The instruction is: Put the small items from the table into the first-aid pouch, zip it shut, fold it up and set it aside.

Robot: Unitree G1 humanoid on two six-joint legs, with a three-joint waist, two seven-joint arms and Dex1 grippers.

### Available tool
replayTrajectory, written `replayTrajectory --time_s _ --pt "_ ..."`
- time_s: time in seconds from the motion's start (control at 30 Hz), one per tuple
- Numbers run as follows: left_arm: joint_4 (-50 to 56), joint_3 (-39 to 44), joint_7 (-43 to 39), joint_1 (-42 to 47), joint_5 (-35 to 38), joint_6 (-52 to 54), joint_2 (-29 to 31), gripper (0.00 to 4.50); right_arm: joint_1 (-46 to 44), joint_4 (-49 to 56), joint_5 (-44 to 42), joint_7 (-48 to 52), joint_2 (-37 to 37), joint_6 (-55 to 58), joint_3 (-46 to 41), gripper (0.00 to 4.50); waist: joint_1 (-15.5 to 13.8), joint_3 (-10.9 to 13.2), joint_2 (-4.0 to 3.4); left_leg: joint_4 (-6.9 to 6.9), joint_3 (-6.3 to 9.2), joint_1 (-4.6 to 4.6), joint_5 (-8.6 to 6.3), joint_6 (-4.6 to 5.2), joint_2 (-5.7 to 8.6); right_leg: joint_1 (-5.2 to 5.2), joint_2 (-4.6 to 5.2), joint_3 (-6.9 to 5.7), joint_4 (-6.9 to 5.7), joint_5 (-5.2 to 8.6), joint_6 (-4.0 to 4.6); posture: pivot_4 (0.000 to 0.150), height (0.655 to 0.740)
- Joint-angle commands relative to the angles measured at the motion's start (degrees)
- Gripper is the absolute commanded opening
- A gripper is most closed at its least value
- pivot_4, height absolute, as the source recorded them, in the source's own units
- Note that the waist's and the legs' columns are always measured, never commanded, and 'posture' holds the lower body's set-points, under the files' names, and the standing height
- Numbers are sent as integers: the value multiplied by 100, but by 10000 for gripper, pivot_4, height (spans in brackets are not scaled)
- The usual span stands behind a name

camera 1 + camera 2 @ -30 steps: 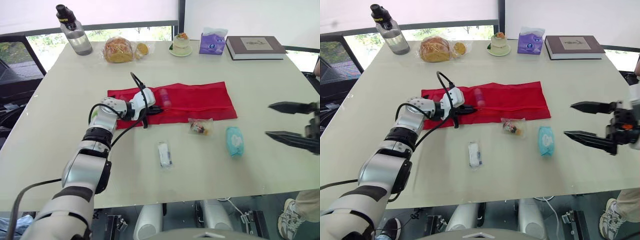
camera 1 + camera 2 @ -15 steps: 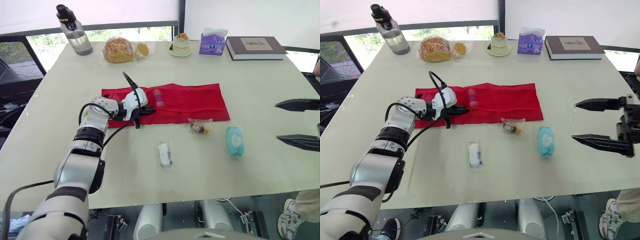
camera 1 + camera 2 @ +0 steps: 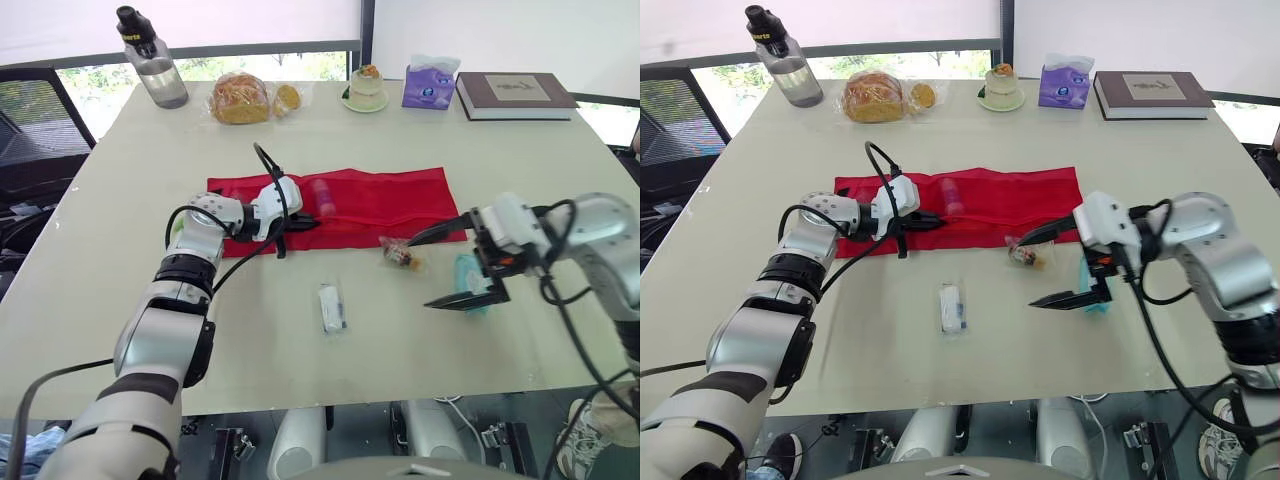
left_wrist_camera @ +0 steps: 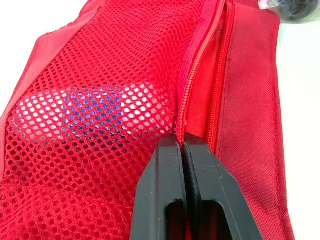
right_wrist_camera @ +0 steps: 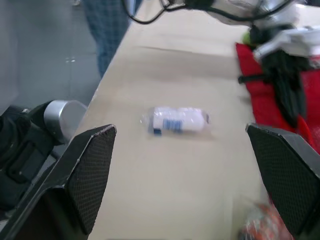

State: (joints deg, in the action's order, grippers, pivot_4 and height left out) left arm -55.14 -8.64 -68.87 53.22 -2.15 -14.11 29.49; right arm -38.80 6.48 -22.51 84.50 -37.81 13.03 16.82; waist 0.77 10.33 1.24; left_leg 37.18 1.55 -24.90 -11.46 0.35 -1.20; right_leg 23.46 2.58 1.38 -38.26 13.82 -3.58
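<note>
Left end effector (image 3: 308, 221): clamped shut on the zipper edge of the first-aid pouch (image 3: 390, 200), right by its mesh pocket.
Right end effector (image 3: 419, 274): fingers spread wide, low over the table (image 3: 100, 300), tips beside the candy packet (image 3: 401, 257). The teal pack (image 3: 468, 275) is just behind.
Step, I reckon: grabbing the white packet. Straddle it, drop straight down and close gently, since crinkly wrap probably skids. Left should hold the opening taut.
Pouch: flat and unfolded mid-table, with a pink tube (image 3: 323, 193) at the pocket.
Also loose: white packet (image 3: 330, 307), closer to the near edge.
Room: plenty of bare table toward the near and side edges. The bottle (image 3: 148, 62), bread (image 3: 238, 98), cupcake (image 3: 366, 88), tissue box (image 3: 428, 85) and book (image 3: 515, 94) line the far edge, well apart.
</note>
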Motion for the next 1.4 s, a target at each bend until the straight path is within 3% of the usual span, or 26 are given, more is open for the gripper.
replayTrajectory --time_s 0.03,0.27,0.4,0.83,0.97,1.17,1.2,1.3,1.4 --pt "87 -1 39 112 -9 -149 -80 0 -339 -512 563 245 400 -808 517 44325 -15 0 1 0 3 -1 0 0 0 0 0 -3 -1 0 0 1500 7400" --pt "116 69 264 19 24 -103 -164 0 -887 -1977 1547 271 1399 -2060 1302 44325 0 2 -2 2 9 1 0 -1 2 0 0 -9 -7 -1 2 1500 7400" --pt "307 100 253 -183 85 -84 -116 0 -1076 -2595 2063 -280 1989 -2297 1471 44325 4 2 -3 -1 12 3 1 -1 1 4 -1 -11 -23 -1 4 1500 7400" --pt "410 156 409 -321 86 15 20 0 -1093 -2957 2770 -632 2435 -2200 1639 44325 14 3 -4 -1 13 6 1 -2 2 6 -1 -10 -30 -1 5 1500 7400" --pt "364 151 437 -304 77 -1 8 0 -1062 -2872 2878 -560 2310 -1996 1642 34643 10 3 -5 -1 12 6 1 -2 2 6 -1 -10 -30 -1 5 1500 7400" --pt "284 132 469 -280 59 -29 -30 0 -940 -2488 2816 -549 2152 -1634 1547 4827 15 3 -5 -2 12 6 1 -2 2 6 -1 -10 -31 0 5 1500 7400" --pt "279 129 471 -278 58 -30 -36 0 -920 -2415 2803 -547 2114 -1574 1526 1782 14 3 -5 -2 13 6 1 -2 2 6 -1 -10 -31 0 5 1500 7400" --pt "265 123 483 -275 55 -39 -56 0 -795 -2062 2634 -593 1980 -1332 1354 97 3 3 -5 -1 12 5 1 -2 2 6 -1 -10 -30 -1 5 1500 7400" --pt "255 156 509 -282 74 -40 -37 0 -429 -1046 2099 -734 1534 -520 675 97 -2 4 -5 -1 13 4 1 -2 2 6 -1 -10 -30 0 5 1500 7400"
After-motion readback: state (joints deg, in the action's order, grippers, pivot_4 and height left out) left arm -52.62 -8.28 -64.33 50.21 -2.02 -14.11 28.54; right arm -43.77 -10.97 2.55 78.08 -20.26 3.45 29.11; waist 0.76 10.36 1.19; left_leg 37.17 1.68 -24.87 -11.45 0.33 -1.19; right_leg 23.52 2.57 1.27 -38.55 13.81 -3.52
